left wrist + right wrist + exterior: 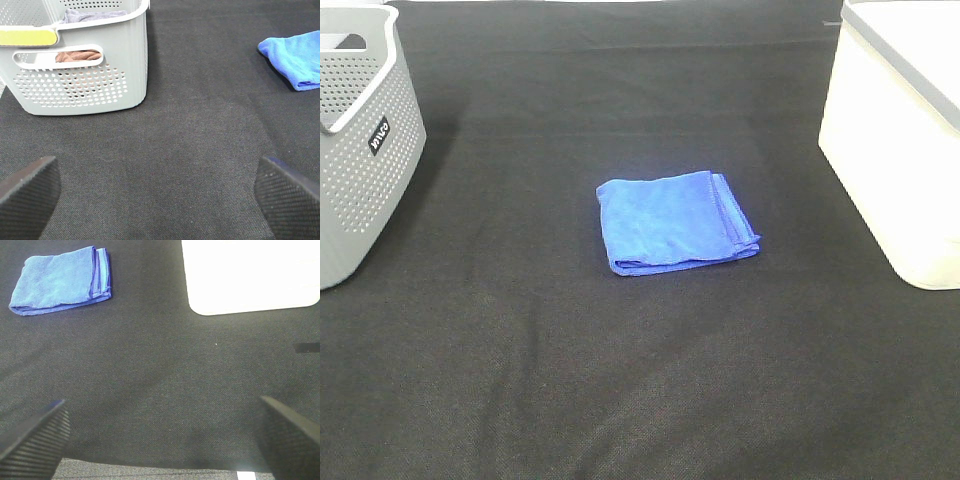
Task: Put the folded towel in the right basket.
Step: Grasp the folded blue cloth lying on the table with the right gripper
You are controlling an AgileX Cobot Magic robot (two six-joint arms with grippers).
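Observation:
A folded blue towel lies flat on the black cloth in the middle of the table. It also shows in the left wrist view and the right wrist view. The white right basket stands at the right edge; its wall shows in the right wrist view. Neither arm shows in the exterior high view. My left gripper is open and empty above bare cloth, well short of the towel. My right gripper is open and empty, also over bare cloth near the table's front edge.
A grey perforated basket stands at the left edge; in the left wrist view it holds some brown and grey cloth. The table's front edge shows just under the right gripper.

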